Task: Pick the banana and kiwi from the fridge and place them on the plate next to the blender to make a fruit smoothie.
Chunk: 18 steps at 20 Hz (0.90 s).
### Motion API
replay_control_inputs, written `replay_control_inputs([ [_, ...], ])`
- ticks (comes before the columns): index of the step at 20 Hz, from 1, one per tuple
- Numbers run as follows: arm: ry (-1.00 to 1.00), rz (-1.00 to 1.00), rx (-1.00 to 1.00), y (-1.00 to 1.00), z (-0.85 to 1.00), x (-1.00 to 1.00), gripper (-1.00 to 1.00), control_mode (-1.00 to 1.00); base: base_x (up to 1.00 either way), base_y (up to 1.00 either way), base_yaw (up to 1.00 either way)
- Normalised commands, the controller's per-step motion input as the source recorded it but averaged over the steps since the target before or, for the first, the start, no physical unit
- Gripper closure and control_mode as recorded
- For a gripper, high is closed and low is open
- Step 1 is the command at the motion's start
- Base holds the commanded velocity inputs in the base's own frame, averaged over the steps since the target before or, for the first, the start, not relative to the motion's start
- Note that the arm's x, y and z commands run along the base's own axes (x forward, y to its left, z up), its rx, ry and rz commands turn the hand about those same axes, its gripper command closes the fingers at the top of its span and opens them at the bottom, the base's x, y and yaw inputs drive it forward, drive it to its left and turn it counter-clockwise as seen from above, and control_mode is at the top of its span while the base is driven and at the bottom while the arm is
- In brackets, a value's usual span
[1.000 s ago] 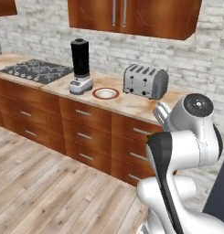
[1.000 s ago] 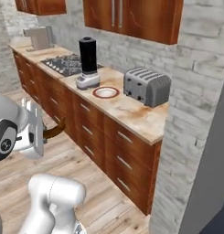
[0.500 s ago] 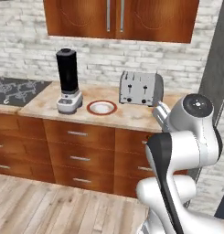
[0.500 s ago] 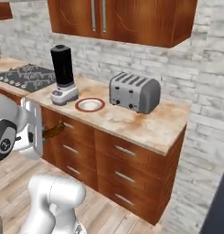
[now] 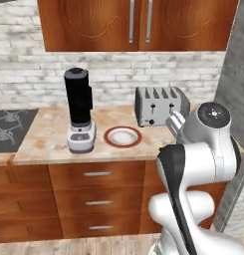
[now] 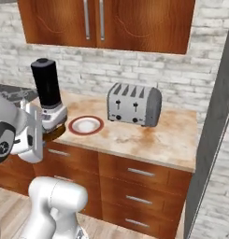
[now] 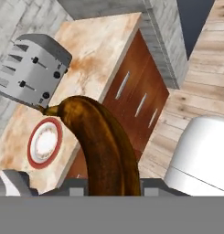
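Marble-patterned counter [image 5: 49,142] under wooden cabinets [image 5: 138,25] bears the plate [image 5: 122,136]; tool [image 7: 114,185] pinches the banana [image 7: 102,141].

A dark brown banana [image 7: 106,146] is held in the closed claw [image 7: 114,186], rising from the bottom edge and curving up-left to a pointed tip. The tip is seen just over the lower corner of a silver toaster [image 7: 31,71]. Below the toaster in this tilted view, a red-rimmed white plate [image 7: 44,142] lies flat on the marbled tabletop [image 7: 97,59]. Wooden drawers [image 7: 141,91] with metal handles are seen beyond the tabletop edge, next to plank flooring [image 7: 195,98].
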Motion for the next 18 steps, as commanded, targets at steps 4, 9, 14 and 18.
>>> replay_control_inputs([
  [4, 0.0, 0.0, 0.0, 0.0, 0.0, 0.0, 1.0, 1.0, 0.88, 0.41, -0.25],
  [9, 0.0, 0.0, 0.0, 0.0, 0.0, 0.0, 1.0, 1.0, 0.68, 0.19, -0.18],
  [14, 0.37, -0.03, 0.02, 0.0, -1.0, 0.75, 1.0, -1.0, 0.0, 0.0, 0.0],
  [18, 0.34, 0.01, -0.01, 0.36, -0.99, 1.0, 1.0, -1.0, 0.0, 0.0, 0.0],
])
